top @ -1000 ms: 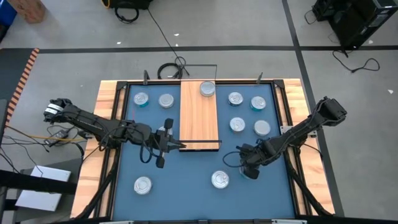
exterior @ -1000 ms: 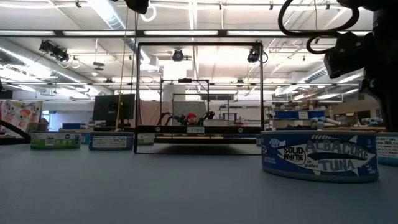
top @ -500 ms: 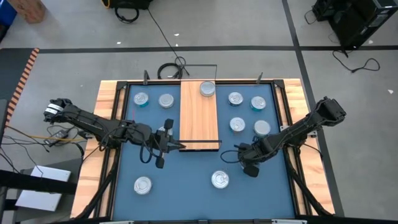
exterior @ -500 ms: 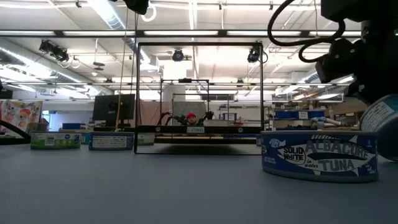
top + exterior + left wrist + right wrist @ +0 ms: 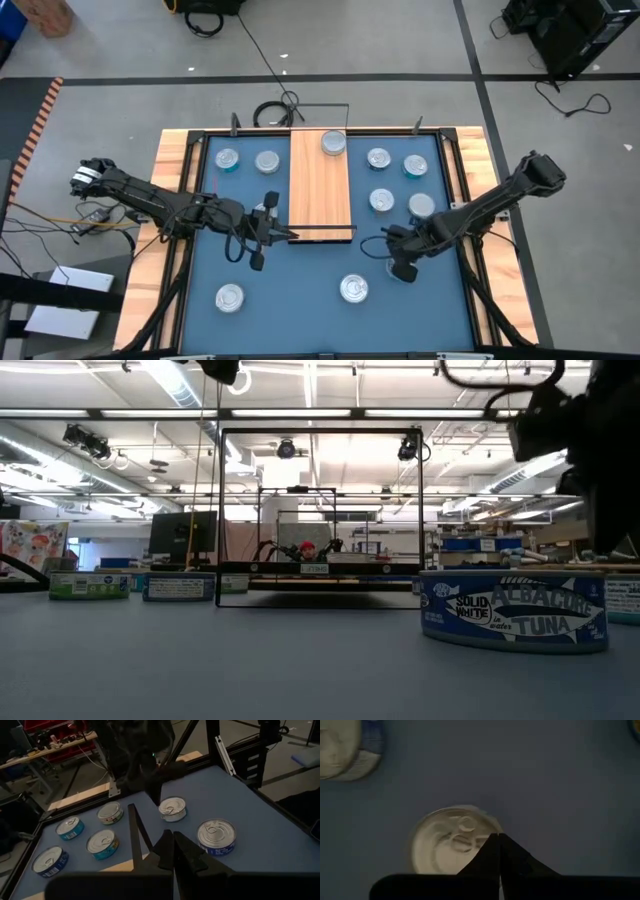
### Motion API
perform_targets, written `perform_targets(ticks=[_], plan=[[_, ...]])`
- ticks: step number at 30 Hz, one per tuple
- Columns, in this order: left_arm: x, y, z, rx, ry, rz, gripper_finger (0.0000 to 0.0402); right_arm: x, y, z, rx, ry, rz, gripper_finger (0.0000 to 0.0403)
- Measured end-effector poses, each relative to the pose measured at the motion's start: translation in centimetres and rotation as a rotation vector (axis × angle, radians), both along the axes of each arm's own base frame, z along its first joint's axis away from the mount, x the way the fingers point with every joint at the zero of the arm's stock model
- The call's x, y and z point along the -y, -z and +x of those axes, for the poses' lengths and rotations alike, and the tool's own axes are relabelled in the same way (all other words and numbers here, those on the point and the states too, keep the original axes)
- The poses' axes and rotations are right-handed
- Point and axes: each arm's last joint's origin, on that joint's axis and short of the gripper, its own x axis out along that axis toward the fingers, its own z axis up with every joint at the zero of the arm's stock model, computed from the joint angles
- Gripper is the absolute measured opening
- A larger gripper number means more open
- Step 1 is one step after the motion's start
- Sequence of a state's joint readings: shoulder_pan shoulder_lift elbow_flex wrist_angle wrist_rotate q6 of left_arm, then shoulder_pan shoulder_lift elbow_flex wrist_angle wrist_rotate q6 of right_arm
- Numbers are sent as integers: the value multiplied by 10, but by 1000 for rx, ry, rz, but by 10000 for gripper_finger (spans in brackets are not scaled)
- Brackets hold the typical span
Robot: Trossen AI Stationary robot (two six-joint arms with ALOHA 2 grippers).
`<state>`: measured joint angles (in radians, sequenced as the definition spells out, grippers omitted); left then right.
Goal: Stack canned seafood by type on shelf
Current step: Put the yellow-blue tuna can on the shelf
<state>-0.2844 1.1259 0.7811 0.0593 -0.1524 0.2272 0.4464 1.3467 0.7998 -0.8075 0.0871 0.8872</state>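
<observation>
Nearest the low camera, an albacore tuna tin [image 5: 513, 609] sits on the blue tabletop [image 5: 300, 285]. The right claw [image 5: 402, 267] hovers above another tin [image 5: 451, 840], fingers pressed together, hiding part of its lid. The left claw [image 5: 262, 230], also closed, waits beside the shelf [image 5: 320, 185], where one tin [image 5: 333, 143] sits at the far end.

Your right gripper [image 5: 402, 268] sits lower right of centre, fingers closed; left gripper [image 5: 262, 232] waits left of centre, fingers together.
</observation>
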Motion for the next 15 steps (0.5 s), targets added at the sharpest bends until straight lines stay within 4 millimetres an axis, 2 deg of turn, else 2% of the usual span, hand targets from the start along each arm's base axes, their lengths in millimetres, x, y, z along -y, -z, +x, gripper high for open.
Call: perform_targets(ticks=[6, 11, 15], plan=[[0, 1, 0, -7, 0, 1, 3, -5, 2, -6, -29, 22, -42, 49], [0, 1, 0, -8, 2, -6, 3, 2, 11, 2, -76, 4, -48, 100], [0, 1, 0, -17, 10, -20, 3, 9, 15, 8, -91, -30, -23, 111]])
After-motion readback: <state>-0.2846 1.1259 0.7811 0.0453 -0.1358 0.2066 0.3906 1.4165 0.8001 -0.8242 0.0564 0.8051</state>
